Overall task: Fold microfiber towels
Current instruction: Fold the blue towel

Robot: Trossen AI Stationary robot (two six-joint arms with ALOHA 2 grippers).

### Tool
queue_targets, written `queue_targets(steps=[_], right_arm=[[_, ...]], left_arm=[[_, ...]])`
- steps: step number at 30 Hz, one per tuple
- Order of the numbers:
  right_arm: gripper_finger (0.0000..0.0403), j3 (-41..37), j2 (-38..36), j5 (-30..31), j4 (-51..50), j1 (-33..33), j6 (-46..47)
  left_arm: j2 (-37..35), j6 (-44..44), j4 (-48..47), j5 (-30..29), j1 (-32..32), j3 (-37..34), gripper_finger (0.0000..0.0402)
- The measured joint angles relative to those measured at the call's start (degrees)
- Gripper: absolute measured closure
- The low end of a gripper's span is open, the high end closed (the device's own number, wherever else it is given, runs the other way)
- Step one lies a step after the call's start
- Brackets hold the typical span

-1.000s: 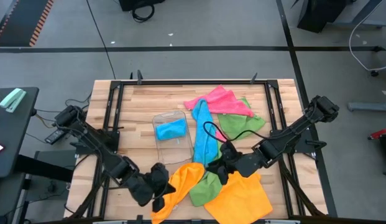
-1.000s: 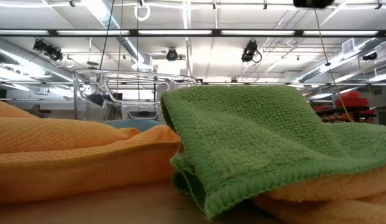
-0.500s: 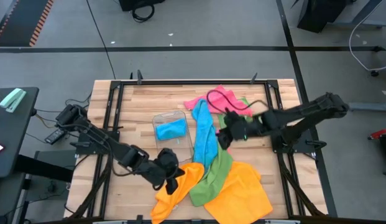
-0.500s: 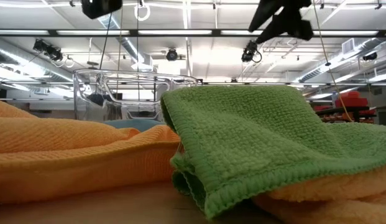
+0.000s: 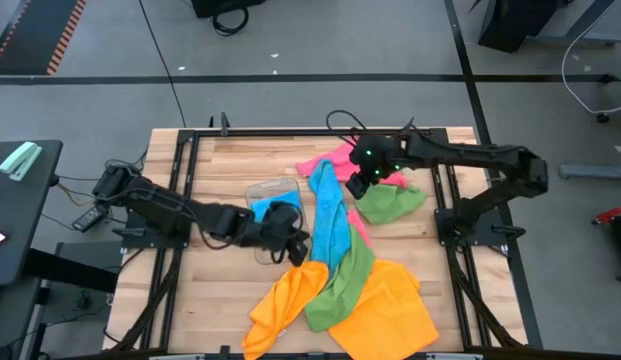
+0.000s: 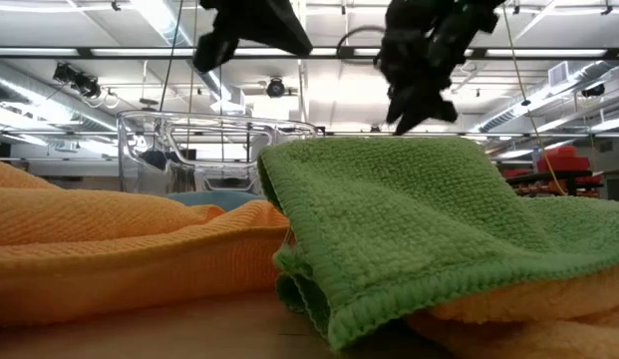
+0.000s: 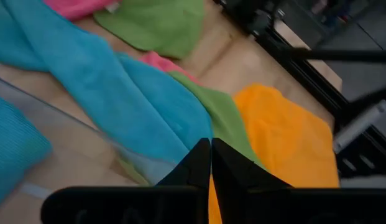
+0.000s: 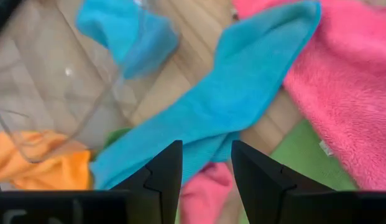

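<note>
Several microfiber towels lie loose across the wooden table (image 5: pixel 210 170). A pink one (image 5: pixel 352 160) is at the far side and a long sky-blue one (image 5: pixel 330 215) in the middle. Two green ones (image 5: pixel 392 200) (image 5: pixel 347 280) and two orange ones (image 5: pixel 285 300) (image 5: pixel 390 312) lie nearer. A folded blue towel (image 5: pixel 275 208) rests in a clear tray (image 5: pixel 258 190). My left gripper (image 5: pixel 296 247) hangs shut and empty by the tray's near right corner, above the sky-blue towel (image 7: pixel 137 99). My right gripper (image 5: pixel 357 184) hangs open over the pink and sky-blue towels (image 8: pixel 242 99).
A black frame (image 5: pixel 180 180) runs along the table's edges, and both arm bases stand on it. In the low view a green towel (image 6: pixel 409 229) and an orange one (image 6: pixel 110 249) fill the foreground. Bare wood shows at the far left of the table.
My left gripper has swung from the near left edge toward the table's middle, away from the left orange towel, and stays shut. My right gripper has swept from the near middle, over the green and orange towels, toward the far edge, and now hangs over the pink towel.
</note>
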Motion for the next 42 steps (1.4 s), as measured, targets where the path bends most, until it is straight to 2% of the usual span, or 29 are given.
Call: queue_targets(steps=[5, 8, 11, 15, 17, 20, 25, 31, 34, 36, 42], right_arm=[[0.0256, 0.0, 7.05, -5.54, 2.17, -3.29, -4.17], [0.0256, 0.0, 11.26, -9.61, 3.54, -4.64, -4.06], [0.0256, -0.57, 15.08, -14.2, 7.58, -6.68, -3.18], [0.0256, -1.97, 18.69, -14.16, 12.49, -9.54, 1.32], [0.0256, -1.97, 19.87, -12.07, 13.07, -10.47, 3.86], [0.0256, -1.97, 20.33, -9.3, 13.04, -11.17, 4.64], [0.0256, -1.97, 20.33, -9.14, 14.18, -12.11, 4.53], [0.0256, -1.95, 24.73, -10.85, 16.08, -11.26, 5.05], [0.0256, -1.99, 25.16, -8.59, 15.88, -9.94, 5.91], [0.0256, -1.99, 25.03, -6.98, 15.87, -9.42, 5.93], [0.0256, -2.34, 24.92, -7.1, 17.21, -9.46, 4.74]], left_arm=[[-0.09, -1.75, 0.05, 4.32, 3.52, 0.0, 0.0376], [-0.43, -1.67, 0.34, 10.31, 5.17, 0.0, 0.0383], [-1.14, 3.0, 0.44, 17.87, 6.61, 0.0, 0.039], [-2.92, 10.89, -0.77, 25.34, 8.5, 0.0, 0.0393], [-4.16, 13.51, -2.58, 27.62, 9.46, 0.0, 0.0389], [-5.86, 18.67, -4.71, 28.17, 10.7, 0.0, 0.0378], [-7.36, 25.1, -5.78, 28.23, 12.83, 0.0, 0.0372], [-7.85, 25.67, -7.1, 28.2, 14.55, -0.01, 0.0389], [-7.87, 25.28, -7.21, 28.21, 14.56, 0.0, 0.0391], [-7.87, 24.16, -7.56, 28.21, 14.32, 0.0, 0.0389], [-7.87, 23.86, -7.51, 28.24, 13.58, 0.0, 0.0374]])
